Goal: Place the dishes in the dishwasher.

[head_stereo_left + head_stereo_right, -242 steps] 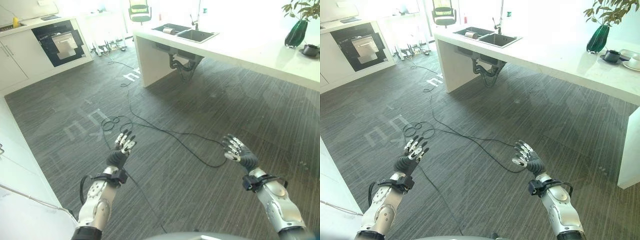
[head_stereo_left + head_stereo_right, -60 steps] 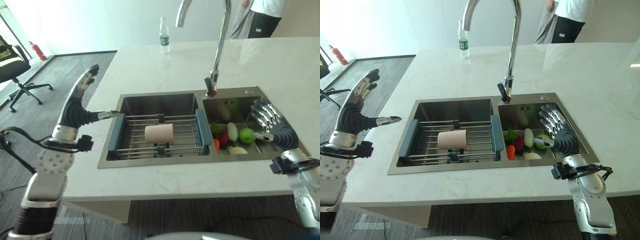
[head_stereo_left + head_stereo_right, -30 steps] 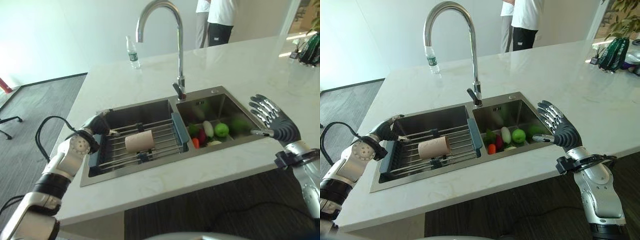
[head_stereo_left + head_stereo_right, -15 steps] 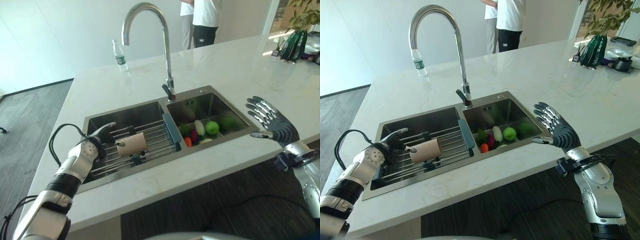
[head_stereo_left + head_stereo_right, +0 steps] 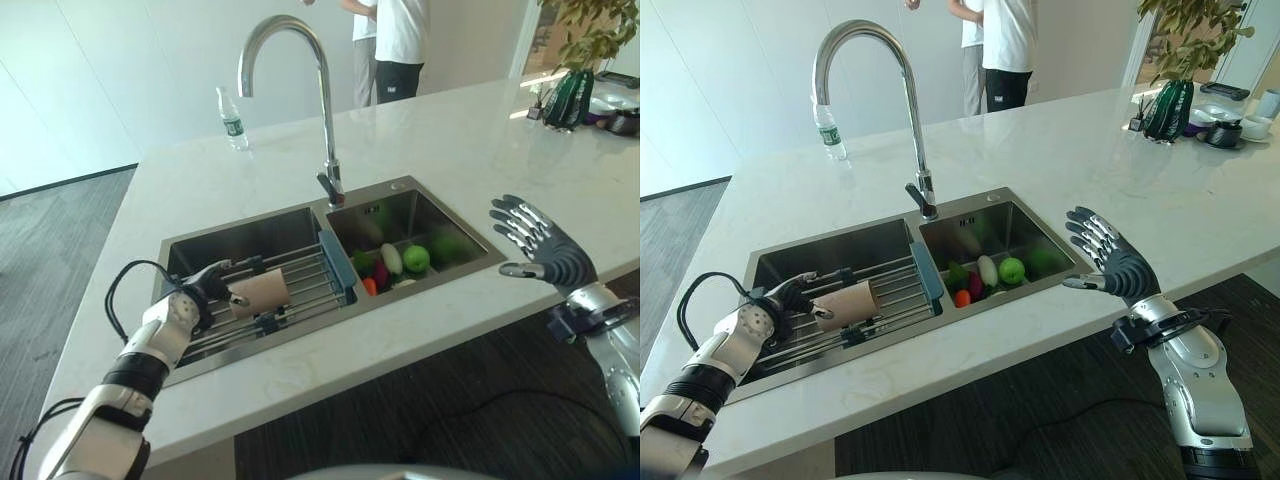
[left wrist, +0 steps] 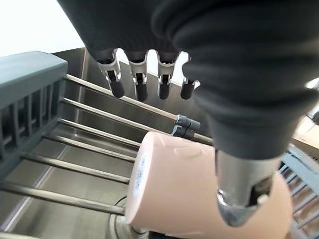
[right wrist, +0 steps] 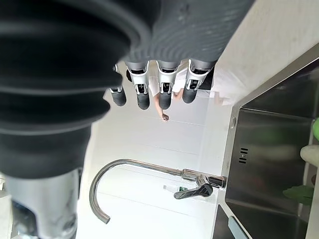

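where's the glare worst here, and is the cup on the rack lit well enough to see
Left eye view: window light glares off the counter at its far right end; the cup is evenly lit. Left wrist view: the background past the rack is washed out white, the left hand dark against it.

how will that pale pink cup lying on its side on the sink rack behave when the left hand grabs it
The pale pink cup lies on its side along the wire rack's bars, so it may roll across them if nudged. Its smooth wall looks slippery for the left hand, open just beside it. It seems rigid, probably ceramic or plastic, so it may chip if dropped.
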`<state>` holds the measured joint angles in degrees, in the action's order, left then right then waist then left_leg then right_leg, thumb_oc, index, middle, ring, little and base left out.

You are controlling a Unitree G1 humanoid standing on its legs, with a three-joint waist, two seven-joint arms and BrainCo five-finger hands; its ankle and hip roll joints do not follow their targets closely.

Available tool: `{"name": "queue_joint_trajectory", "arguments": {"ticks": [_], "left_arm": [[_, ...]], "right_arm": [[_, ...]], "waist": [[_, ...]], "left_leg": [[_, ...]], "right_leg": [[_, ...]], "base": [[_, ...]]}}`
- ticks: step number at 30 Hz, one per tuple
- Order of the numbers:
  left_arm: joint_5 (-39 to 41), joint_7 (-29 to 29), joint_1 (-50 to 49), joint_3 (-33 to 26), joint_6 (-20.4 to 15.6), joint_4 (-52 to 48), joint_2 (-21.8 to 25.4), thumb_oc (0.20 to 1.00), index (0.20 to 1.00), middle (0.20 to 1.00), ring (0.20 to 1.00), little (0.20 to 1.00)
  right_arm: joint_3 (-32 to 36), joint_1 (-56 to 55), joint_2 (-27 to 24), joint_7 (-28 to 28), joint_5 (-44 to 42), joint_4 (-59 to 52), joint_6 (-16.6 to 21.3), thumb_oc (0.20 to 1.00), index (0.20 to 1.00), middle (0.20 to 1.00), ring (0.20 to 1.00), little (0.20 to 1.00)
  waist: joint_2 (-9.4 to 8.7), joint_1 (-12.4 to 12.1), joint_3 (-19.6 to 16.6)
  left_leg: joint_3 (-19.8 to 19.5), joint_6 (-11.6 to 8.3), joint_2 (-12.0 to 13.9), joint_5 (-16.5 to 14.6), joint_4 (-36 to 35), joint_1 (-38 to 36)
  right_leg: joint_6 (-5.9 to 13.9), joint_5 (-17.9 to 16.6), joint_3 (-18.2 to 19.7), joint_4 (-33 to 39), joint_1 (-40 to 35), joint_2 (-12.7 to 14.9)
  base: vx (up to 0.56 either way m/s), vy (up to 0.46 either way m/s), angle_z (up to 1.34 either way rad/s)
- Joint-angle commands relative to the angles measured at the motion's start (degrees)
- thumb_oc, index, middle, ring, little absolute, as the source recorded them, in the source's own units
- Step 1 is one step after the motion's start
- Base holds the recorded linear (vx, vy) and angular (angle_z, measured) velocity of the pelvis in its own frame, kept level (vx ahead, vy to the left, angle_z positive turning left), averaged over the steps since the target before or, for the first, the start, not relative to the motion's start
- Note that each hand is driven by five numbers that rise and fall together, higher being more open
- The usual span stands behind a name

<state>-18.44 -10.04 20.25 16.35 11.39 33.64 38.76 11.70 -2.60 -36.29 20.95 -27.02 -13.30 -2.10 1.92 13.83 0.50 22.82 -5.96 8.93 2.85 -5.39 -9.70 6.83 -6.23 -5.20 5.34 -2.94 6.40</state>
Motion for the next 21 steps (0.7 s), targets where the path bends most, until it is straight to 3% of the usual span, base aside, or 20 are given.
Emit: {"name": "queue_joint_trajectory", "arguments": {"ticks": [1, 21], "left_arm": [[-3.58, 2.18, 4.56, -0.80, -0.70, 2.52, 1.81, 1.000, 1.000, 1.000, 1.000, 1.000], [-6.82, 3.29, 5.46, -0.03, -2.89, 9.16, 0.41, 1.000, 1.000, 1.000, 1.000, 1.000]], "right_arm": [[1.71, 4.32, -1.95, 0.68, -0.38, -2.66, 1.52, 1.000, 1.000, 1.000, 1.000, 1.000], [2.75, 3.20, -3.00, 2.74, -0.43, -3.87, 0.55, 1.000, 1.000, 1.000, 1.000, 1.000]], "waist": [[0.31, 0.68, 1.38], [0.59, 3.16, 1.53]], "left_leg": [[1.31, 0.30, 1.82, -4.07, 0.39, -1.60], [3.39, 0.51, 1.62, -4.62, 0.39, -2.49]], "right_leg": [[3.13, 6.01, -2.06, -0.34, -3.42, 0.85], [3.33, 5.90, -0.09, -0.34, -3.03, 0.61]], "base": [[0.02, -0.005, -0.04], [0.01, 0.000, -0.04]]}}
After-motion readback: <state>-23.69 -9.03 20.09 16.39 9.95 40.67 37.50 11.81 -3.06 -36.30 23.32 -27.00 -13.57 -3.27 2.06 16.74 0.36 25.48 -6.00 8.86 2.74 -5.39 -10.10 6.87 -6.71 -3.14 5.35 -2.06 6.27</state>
